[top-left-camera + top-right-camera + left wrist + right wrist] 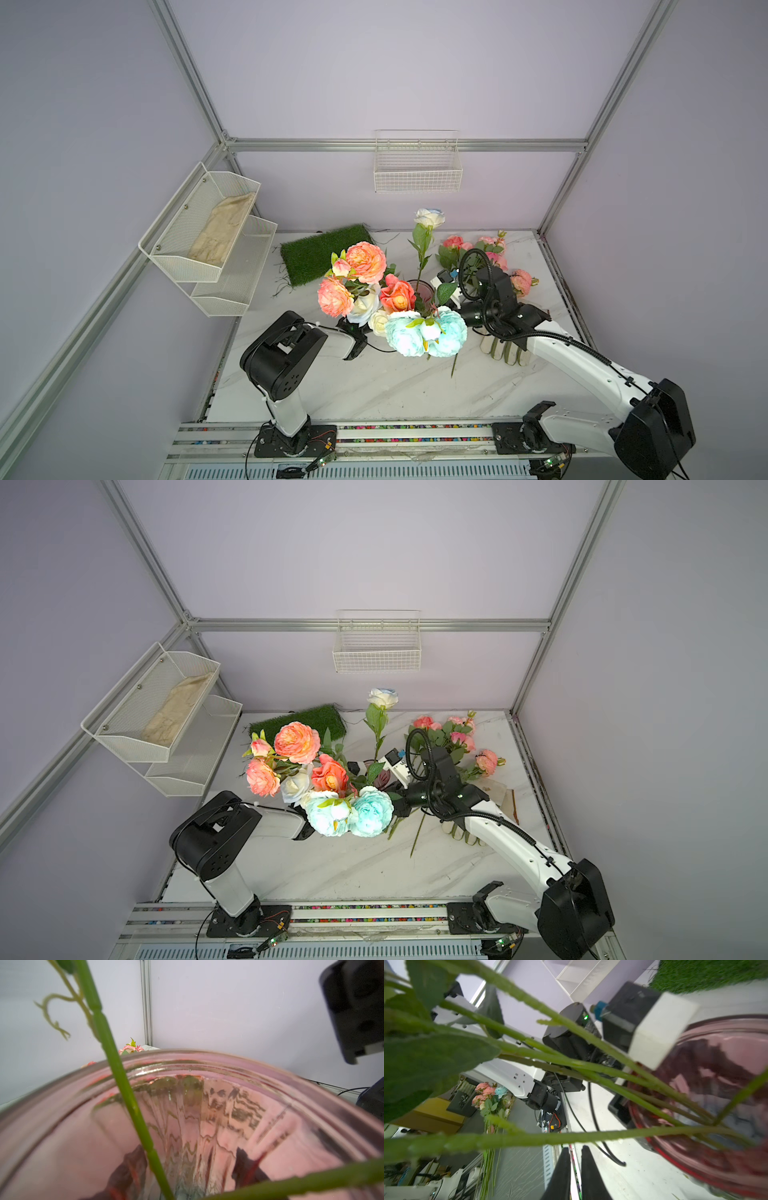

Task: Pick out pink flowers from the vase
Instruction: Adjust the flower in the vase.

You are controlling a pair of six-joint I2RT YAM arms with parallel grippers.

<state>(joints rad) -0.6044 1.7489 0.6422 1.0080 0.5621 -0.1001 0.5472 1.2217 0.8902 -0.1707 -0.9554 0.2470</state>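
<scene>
The vase (422, 286) is ribbed, translucent glass with a flared pinkish-red rim. It stands on the marble-patterned tabletop (374, 386) between the fingers of the left gripper (375, 766), which are clamped on its wall. In the right wrist view a blocky white camera mount shows beside the vase and a dark finger (618, 1106) presses its wall.

Rising from the vase and leaning out over the left arm's wrist are two ruffled salmon peonies (365, 262), a coral rose (397, 293), creamy white roses (365, 307) and two frilly turquoise peonies (428, 332). One tall white rose (429, 217) stands nearly upright. More pink blooms (494, 253) lie on the tabletop beyond the right arm's wrist.

The right gripper (574, 1148) has slim black fingers (560, 1172) drawn almost together, leaving a thin slit with nothing in it. A knobbly green plastic stem (529, 1138) crosses just past their tips, and the vase sits close beside them (the turquoise heads hide these fingers in both top views). Segmented stems and broad matte leaves (436, 1059) fill much of the right wrist view.

Well apart from either pair of fingers, a tufted artificial grass mat (324, 253) lies at the back of the tabletop, and a white wire basket (417, 166) hangs on the rear wall.
</scene>
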